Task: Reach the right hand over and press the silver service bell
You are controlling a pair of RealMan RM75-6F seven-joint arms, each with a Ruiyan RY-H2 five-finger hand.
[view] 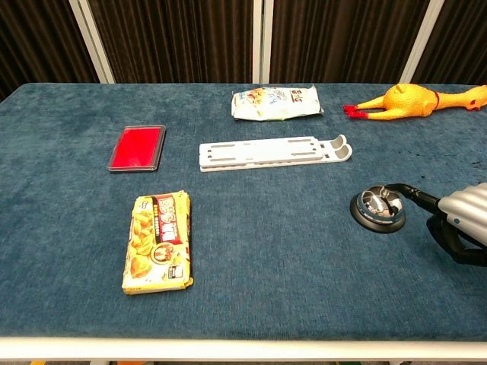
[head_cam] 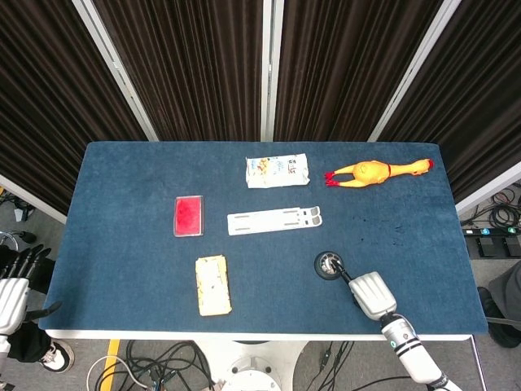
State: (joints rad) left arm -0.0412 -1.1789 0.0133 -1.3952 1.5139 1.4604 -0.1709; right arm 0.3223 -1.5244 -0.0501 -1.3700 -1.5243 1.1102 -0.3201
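Currently the right hand [head_cam: 372, 293] sits at the near right of the worktop [head_cam: 130, 187], one dark finger [view: 417, 197] stretched onto the silver service bell [view: 378, 208], tip at the button; the other fingers curl under and hold nothing. Bell stands right of centre, near half, well apart from the near edge, with bare cloth left and far of it. Left hand [head_cam: 10, 300] hangs off the left edge, above worktop level, fingers apart, empty. White slotted bracket [head_cam: 275, 220] lies mid-worktop, far-left of the bell. Red tray [head_cam: 188, 216] and yellow snack pack [head_cam: 212, 285] on the left half. Snack bag [head_cam: 278, 170] and rubber chicken [head_cam: 376, 173] near the far edge, chicken's head close to the right edge.
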